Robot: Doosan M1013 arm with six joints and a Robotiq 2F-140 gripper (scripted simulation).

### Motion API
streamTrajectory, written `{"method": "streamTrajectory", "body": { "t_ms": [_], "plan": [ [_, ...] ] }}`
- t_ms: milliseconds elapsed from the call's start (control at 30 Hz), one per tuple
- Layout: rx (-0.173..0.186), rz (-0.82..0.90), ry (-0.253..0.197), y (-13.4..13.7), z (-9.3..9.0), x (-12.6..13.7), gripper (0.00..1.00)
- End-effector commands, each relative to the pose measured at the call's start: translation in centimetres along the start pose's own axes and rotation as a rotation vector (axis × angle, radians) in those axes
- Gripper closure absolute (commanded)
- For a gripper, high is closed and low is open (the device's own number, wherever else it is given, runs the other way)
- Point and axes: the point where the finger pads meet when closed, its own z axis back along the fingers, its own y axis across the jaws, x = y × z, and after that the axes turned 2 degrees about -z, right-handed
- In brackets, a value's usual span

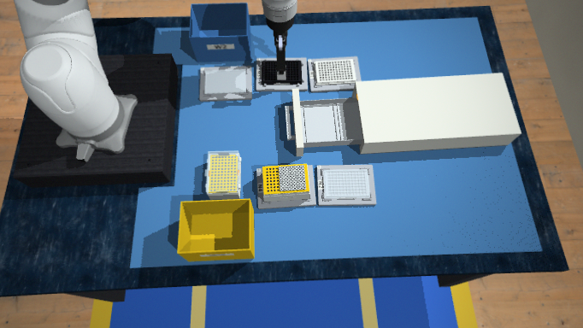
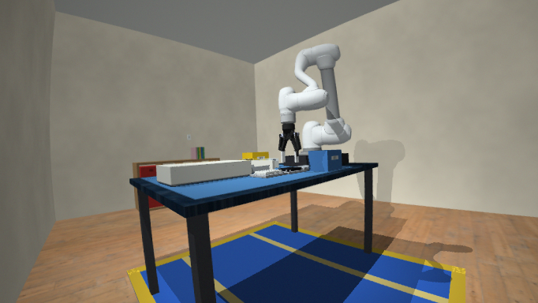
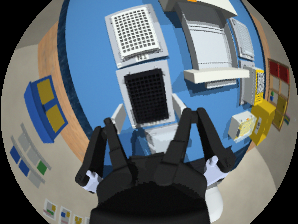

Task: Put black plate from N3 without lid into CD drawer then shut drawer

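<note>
I hang my gripper (image 3: 148, 104) above the black plate (image 1: 282, 72), fingers spread and empty to straddle it, the plate lying in its nest just beside the open drawer (image 1: 318, 124).

The arm (image 2: 315, 95) has glossy white rounded joint housings and white tubular links. Its black gripper (image 3: 152, 177) has linked fingers with white pads (image 3: 213, 167).
</note>
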Motion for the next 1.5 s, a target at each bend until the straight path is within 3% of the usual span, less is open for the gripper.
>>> {"method": "streamTrajectory", "body": {
  "t_ms": [0,1100,1467],
  "plan": [
    [0.0,0.0,0.0,0.0,-0.2,0.0,0.34],
    [0.0,0.0,0.0,0.0,-4.0,0.0,0.34],
    [0.0,0.0,0.0,0.0,-4.4,0.0,0.34]
  ]
}}
